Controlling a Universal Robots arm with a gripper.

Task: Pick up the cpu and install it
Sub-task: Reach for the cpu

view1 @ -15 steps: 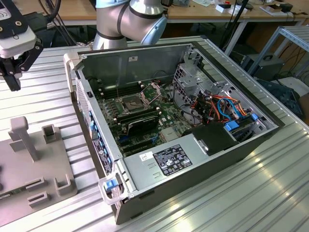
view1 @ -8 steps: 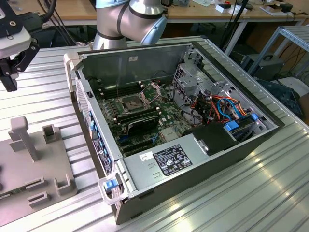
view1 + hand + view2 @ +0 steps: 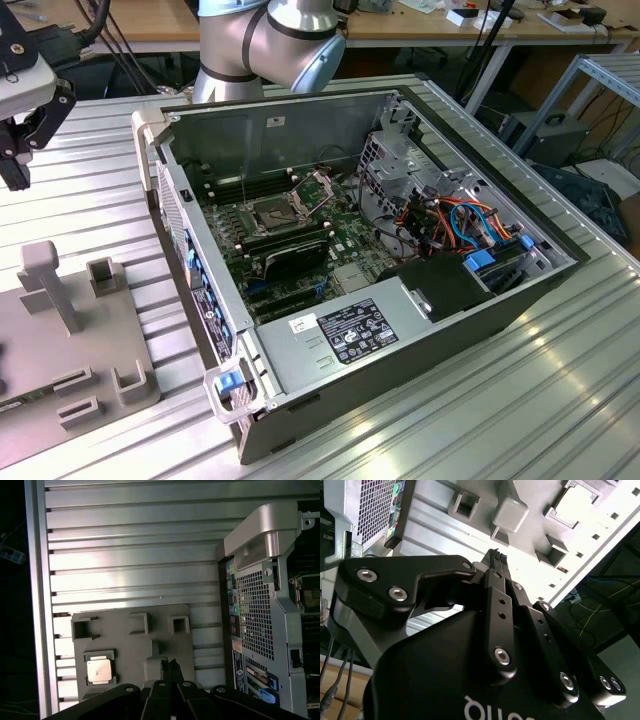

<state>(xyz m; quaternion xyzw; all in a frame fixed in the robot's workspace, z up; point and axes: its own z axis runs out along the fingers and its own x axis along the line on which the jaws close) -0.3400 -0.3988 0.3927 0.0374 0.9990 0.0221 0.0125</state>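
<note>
Black claw (image 3: 170, 665) hangs over the grey tray (image 3: 125, 655), squeezed closed on nothing, while the cpu (image 3: 98, 671) lies flat in that tray nearby, so picking up looks not begun, and grabbing it would need the claw spread wide first.

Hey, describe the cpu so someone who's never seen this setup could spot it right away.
Find the open computer case on the ribbed metal table; beside it lies a flat grey plate with raised pockets. The cpu sits in a square pocket near one corner of the plate: a small flat square with a pale shiny top, unlike the dull grey pockets around it.
</note>
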